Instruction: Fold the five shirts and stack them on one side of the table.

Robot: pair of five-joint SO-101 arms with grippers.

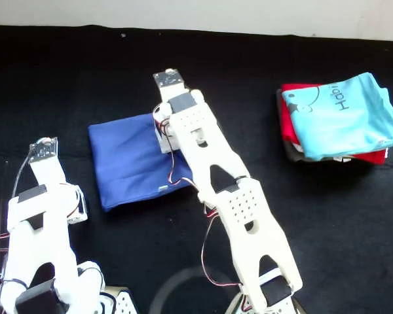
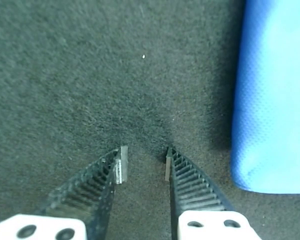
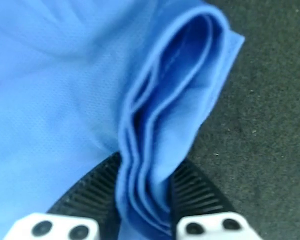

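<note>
Tabletop (image 1: pixel 65 85), covered in black cloth, spreads under both of my arms. My right arm (image 1: pixel 242 209) is the larger shape across it. It stretches long from the near edge toward the middle, its links almost in one line, with the wrist tipped down at the blue shirt (image 1: pixel 128 160). My left arm (image 1: pixel 39 222) stands near the near left corner, folded tighter and more upright, its wrist pointing down at bare cloth.

The blue shirt lies folded into a flat rectangle left of the middle of the tabletop, between my two wrists. The stack (image 1: pixel 340 121) sits toward the far right corner, well apart from both arms. A cyan shirt (image 1: pixel 344 114) lies on top of it and a red shirt (image 1: pixel 289 124) shows below. Something lies under those, but I cannot make it out.

My right gripper (image 3: pixel 147 170) is at the blue shirt's right edge. Its fingers are clamped on a bunched fold of several layers, which rises between them and runs away from me, with black cloth beside it.

My left gripper (image 2: pixel 145 160) hangs over bare black cloth just beside the blue shirt's left edge. Its fingers are apart with nothing between them, and the shirt's rounded fold lies off to one side, not touching either fingertip.
</note>
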